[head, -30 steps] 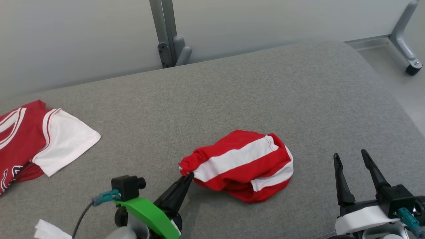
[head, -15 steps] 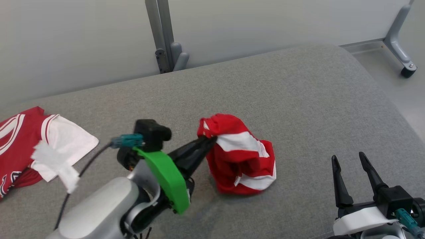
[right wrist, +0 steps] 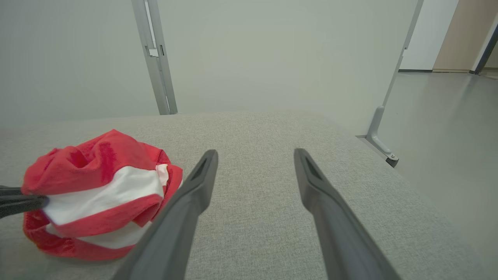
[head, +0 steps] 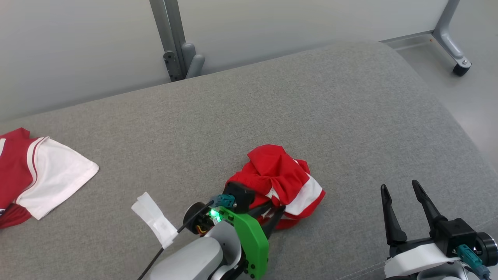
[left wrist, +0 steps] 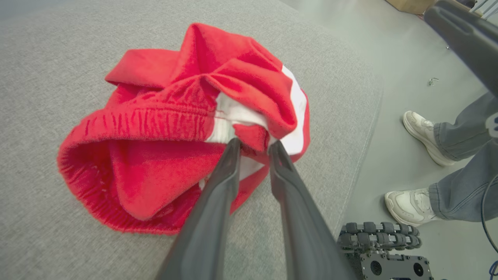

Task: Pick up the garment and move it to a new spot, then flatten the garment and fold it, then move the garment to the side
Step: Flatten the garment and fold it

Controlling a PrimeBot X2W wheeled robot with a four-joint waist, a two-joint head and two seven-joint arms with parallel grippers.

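Observation:
The garment (head: 280, 175), a pair of red shorts with white stripes, lies crumpled on the grey padded surface (head: 311, 109), near its front edge. My left gripper (head: 268, 217) is at the garment's near side. In the left wrist view its fingertips (left wrist: 255, 144) stand slightly apart on either side of a red fold of the garment (left wrist: 175, 116), so it is open. My right gripper (head: 400, 186) is open and holds nothing, to the right of the garment (right wrist: 101, 186) and apart from it; its fingers (right wrist: 210, 163) point toward the back wall.
A second red and white jersey (head: 39, 179) lies at the surface's left edge. A white tag (head: 153, 219) hangs from my left arm's cable. A partition post (head: 171, 42) and a castered leg (head: 451, 42) stand behind. A person's feet (left wrist: 424, 128) are on the floor to the right.
My left gripper carried the garment up and to the right, then set it down in a crumpled heap and parted its fingers. The camera shifted. The right gripper stayed put.

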